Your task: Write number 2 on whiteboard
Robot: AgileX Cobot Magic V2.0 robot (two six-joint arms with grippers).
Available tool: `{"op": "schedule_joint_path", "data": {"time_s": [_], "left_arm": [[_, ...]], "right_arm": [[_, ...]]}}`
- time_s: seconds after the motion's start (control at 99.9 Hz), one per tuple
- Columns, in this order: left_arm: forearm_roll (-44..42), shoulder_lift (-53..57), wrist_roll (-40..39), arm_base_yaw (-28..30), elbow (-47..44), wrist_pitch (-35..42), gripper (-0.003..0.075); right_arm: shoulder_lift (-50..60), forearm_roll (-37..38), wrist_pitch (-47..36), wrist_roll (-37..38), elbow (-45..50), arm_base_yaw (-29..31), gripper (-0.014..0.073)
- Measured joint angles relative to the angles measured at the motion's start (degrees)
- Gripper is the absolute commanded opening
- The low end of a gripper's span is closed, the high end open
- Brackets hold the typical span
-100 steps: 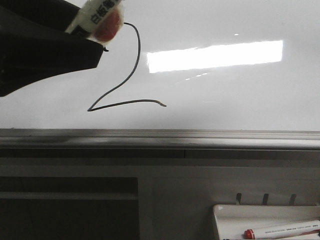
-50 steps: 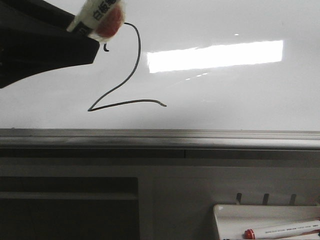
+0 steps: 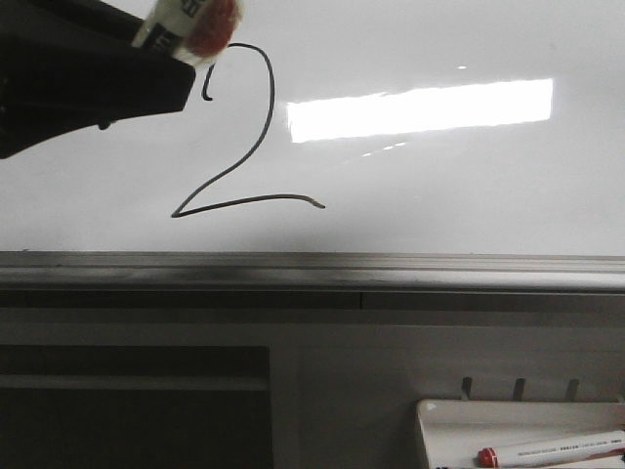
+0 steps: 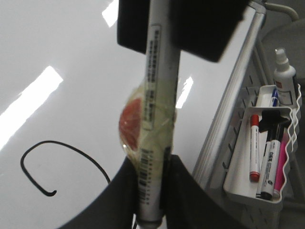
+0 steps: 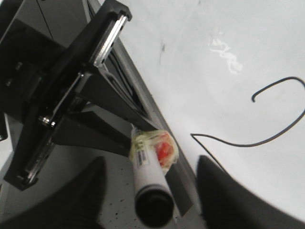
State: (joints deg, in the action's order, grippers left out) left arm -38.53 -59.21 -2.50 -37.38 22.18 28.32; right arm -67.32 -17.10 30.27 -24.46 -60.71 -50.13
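The number 2 [image 3: 269,122] is drawn in thin black line on the whiteboard [image 3: 439,186]. My left gripper [image 3: 166,54] is at the top left, just left of the digit's hooked top. It is shut on a white marker [image 3: 190,21] wrapped in tape with a red lump. In the left wrist view the marker [image 4: 155,95] sits clamped in the left gripper [image 4: 152,191], with the digit's hook [image 4: 47,141] beside it. My right gripper [image 5: 152,195] is open, its fingers wide apart. The marker's rear end [image 5: 150,176] shows between them, untouched, with the digit [image 5: 238,145] beyond.
The board's grey rim [image 3: 312,269] runs across below the digit. A small white tray [image 3: 439,420] at the lower right holds a red-capped marker [image 3: 547,451]. The left wrist view shows this tray [image 4: 238,183] with several markers and a spray bottle [image 4: 284,78].
My left gripper has moved up and slightly left with the marker. The hooked top of the 2, partly covered before, now shows more fully.
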Motion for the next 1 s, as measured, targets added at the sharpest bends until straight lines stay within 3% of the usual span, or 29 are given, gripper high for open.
{"op": "schedule_joint_path", "data": {"time_s": [0.14, 0.28, 0.421, 0.631, 1.001], "left_arm": [[15.71, 0.0, -0.13, 0.0, 0.0, -1.04, -0.002], [38.53, -0.12, -0.37, 0.0, 0.0, -7.02, -0.002], [50.03, -2.17, -0.5, 0.0, 0.0, -12.23, -0.002], [58.97, -6.27, -0.65, 0.0, 0.51, -13.64, -0.002], [60.27, -9.86, -0.65, 3.01, 2.42, -12.5, -0.002]], "right_arm": [[0.62, 1.24, -2.6, 0.0, 0.0, 2.62, 0.0636], [3.76, 1.67, -2.98, 0.0, 0.0, 6.54, 0.0568], [6.83, 1.8, -1.05, 0.0, 0.0, 9.95, 0.0513], [7.72, 1.8, 3.43, 0.0, -0.02, 11.15, 0.0503], [7.72, 1.8, 5.33, 0.0, -0.02, 11.28, 0.0503]]}}
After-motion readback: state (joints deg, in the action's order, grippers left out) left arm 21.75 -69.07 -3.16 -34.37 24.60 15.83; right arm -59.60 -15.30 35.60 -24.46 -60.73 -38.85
